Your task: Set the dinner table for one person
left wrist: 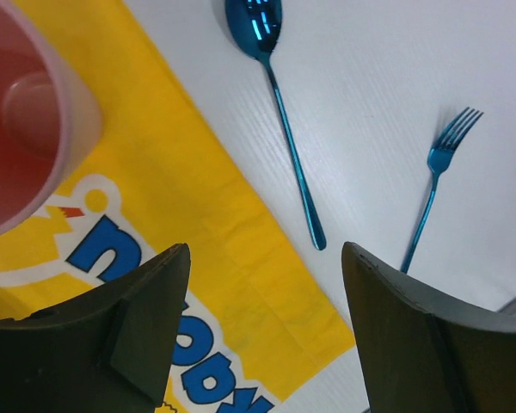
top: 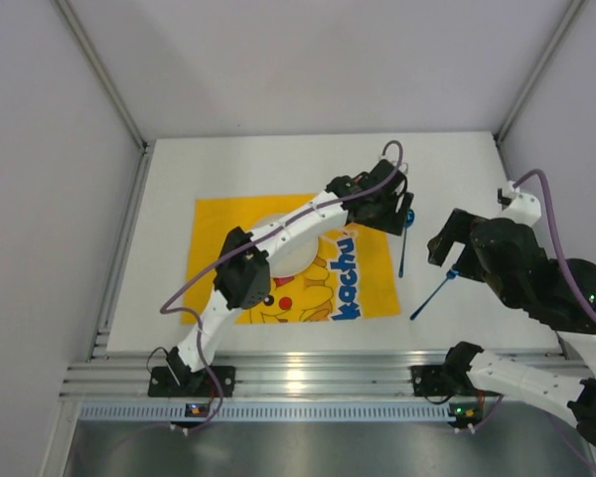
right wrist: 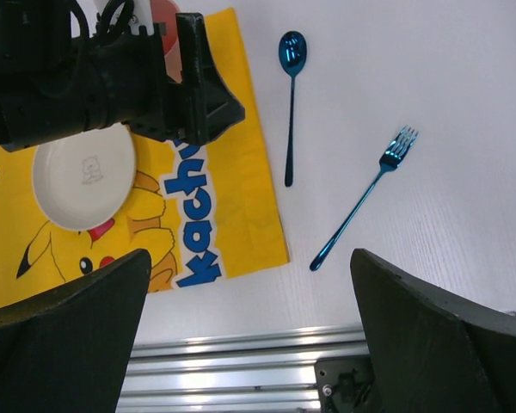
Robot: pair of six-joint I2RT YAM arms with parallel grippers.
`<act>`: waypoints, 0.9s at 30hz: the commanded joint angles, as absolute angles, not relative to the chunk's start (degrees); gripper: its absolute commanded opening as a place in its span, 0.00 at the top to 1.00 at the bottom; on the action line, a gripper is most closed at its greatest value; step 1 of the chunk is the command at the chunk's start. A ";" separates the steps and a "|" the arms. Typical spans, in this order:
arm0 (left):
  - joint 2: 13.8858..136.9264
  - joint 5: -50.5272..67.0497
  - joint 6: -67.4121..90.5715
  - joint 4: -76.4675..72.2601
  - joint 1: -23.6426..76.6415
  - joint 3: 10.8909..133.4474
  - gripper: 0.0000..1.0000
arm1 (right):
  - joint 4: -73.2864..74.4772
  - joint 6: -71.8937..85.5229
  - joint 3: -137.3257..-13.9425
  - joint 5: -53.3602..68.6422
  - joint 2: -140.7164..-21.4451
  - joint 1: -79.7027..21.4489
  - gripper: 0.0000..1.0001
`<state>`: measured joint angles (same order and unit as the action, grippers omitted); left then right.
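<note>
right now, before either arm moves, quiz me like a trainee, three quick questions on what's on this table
1. True or false: the blue fork lies on the yellow mat.
2. Which lies nearer the mat's edge? A the spoon, B the fork, C neither, both lie on the mat.
3. Fill in: the left gripper and the right gripper both have their jaws ____.

Key: 1 false, it lies on the bare dinner table; 2 A; 3 open, with nothing between them.

Plain grey walls point(top: 278, 60), aluminium rails point(top: 308, 376)
</note>
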<state>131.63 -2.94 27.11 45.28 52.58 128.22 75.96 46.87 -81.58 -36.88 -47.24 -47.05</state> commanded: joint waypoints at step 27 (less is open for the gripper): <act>149.61 -3.25 30.23 30.23 56.25 137.55 0.28 | 78.67 35.52 -77.34 -30.85 -55.81 -45.62 0.00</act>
<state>150.65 -2.83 29.56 29.98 55.37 136.62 77.52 39.35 -77.62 -30.68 -54.63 -46.83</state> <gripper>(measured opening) 0.727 0.996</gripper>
